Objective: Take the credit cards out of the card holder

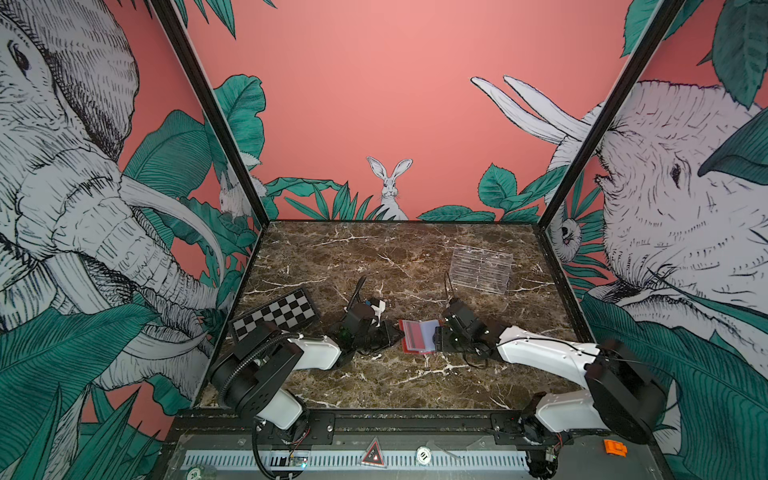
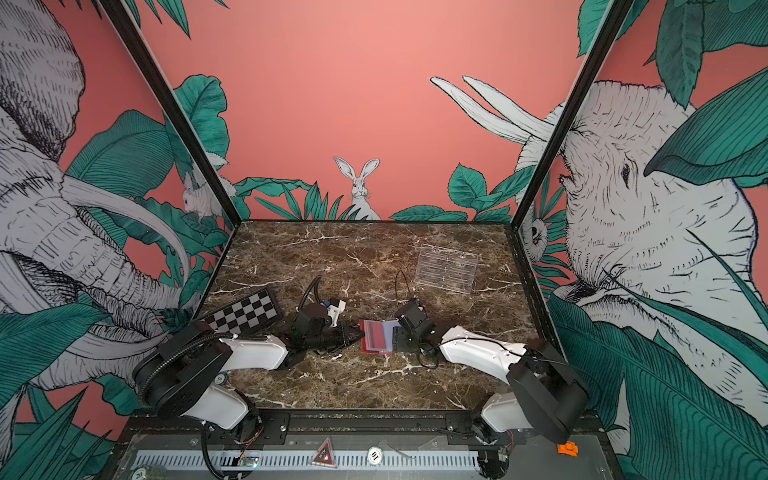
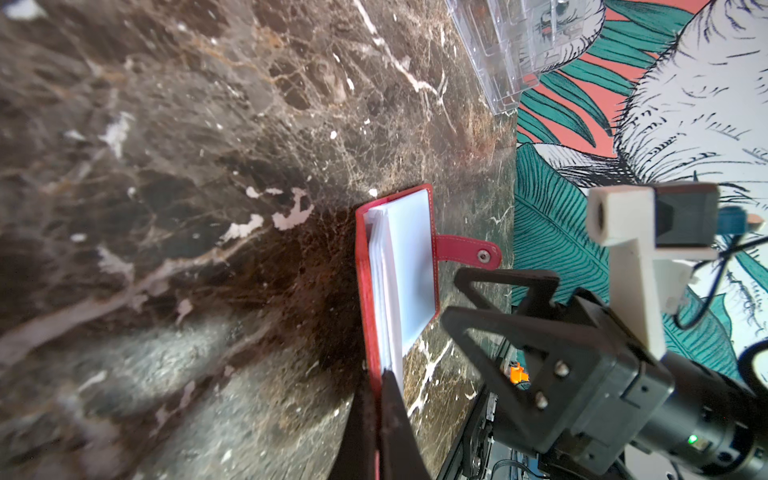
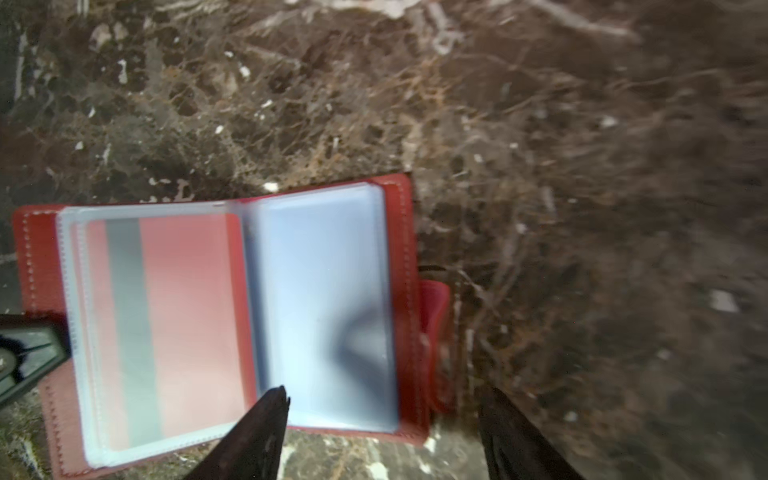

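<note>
On the table (image 1: pixel 374 257), left pincer (image 3: pixel 380 386) apparently clamps open card holder (image 3: pixel 399 274).

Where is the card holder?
In both top views the card holder lies open mid-table, between the left gripper, clamped on its left edge, and the open right gripper at its right edge.

My left arm (image 1: pixel 312 352) and right arm (image 1: pixel 540 353) wear glossy white shells between chunky black joints. A ribbed black hose (image 1: pixel 257 345) loops by my left shoulder; a thin black cable (image 1: pixel 552 341) trails along my right forearm. My right tool (image 3: pixel 451 297) has black triangular open-frame fingers, two silver screws (image 3: pixel 561 368), a white bracket (image 3: pixel 627 257) and a green light (image 3: pixel 692 439); my left tool (image 3: pixel 380 376) tapers to dark points
</note>
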{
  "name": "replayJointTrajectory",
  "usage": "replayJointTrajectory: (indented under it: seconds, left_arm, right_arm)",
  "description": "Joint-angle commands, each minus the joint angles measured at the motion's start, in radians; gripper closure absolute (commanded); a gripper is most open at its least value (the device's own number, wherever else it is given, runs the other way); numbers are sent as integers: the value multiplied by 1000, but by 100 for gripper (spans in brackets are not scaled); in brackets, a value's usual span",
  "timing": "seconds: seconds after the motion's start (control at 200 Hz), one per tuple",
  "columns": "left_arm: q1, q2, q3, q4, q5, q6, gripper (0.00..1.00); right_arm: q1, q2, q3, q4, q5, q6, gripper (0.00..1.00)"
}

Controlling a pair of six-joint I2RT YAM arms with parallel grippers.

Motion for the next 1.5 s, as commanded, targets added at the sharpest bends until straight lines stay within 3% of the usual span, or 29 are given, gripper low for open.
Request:
replayJointTrajectory:
  seconds: [0.0,0.145,0.475,1.235,1.495]
  left_arm:
    - [2,-21,19,2,11,12,100]
    - [3,-16,24,5,14,13,100]
    - [3,-25,20,0,9,12,100]
    - [2,-16,23,3,9,13,100]
    - [2,-17,24,2,11,12,100]
  right_arm:
    - [-7,-92,-18,-6,35,-29,24]
    - [37,-78,1,107,-75,-88,21]
    - [124,119,112,136,-94,-101,20]
    - [134,191,127,175,-133,-93,20]
    - [135,206,151,110,-106,-87,22]
